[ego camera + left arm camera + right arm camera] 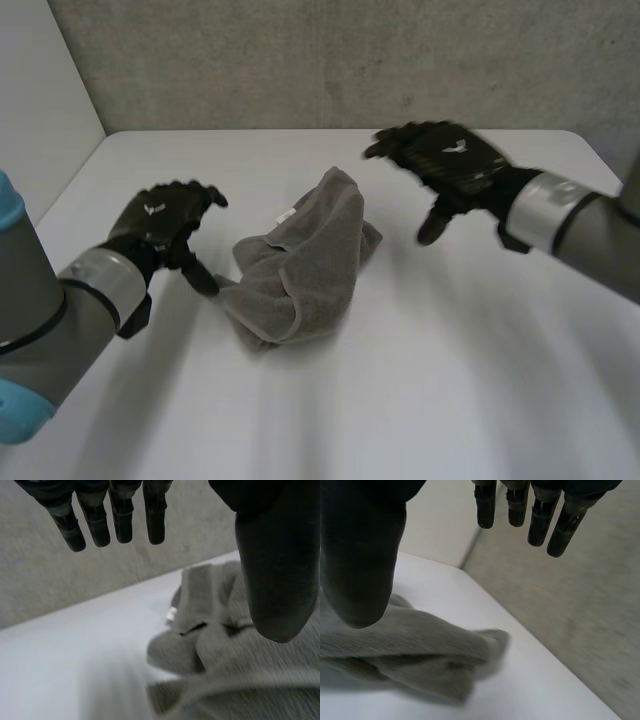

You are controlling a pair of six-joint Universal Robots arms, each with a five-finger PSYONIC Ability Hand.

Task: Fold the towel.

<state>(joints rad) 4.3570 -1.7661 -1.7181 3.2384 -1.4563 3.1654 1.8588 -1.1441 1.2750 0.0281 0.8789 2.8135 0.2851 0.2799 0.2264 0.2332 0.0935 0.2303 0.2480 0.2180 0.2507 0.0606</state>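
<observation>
A grey towel lies crumpled in a heap at the middle of the white table, a small white label on its far edge. My left hand hovers just left of the heap, fingers straight and spread, thumb near the towel's near-left corner, holding nothing. My right hand hangs above the table to the right of the heap, open and empty. Under the left hand's thumb the towel bunches up. The right hand's thumb is over bare table to the right of the towel, its fingers straight.
A grey concrete wall runs along the table's far edge, and a white panel stands at the left. Bare tabletop surrounds the heap on every side.
</observation>
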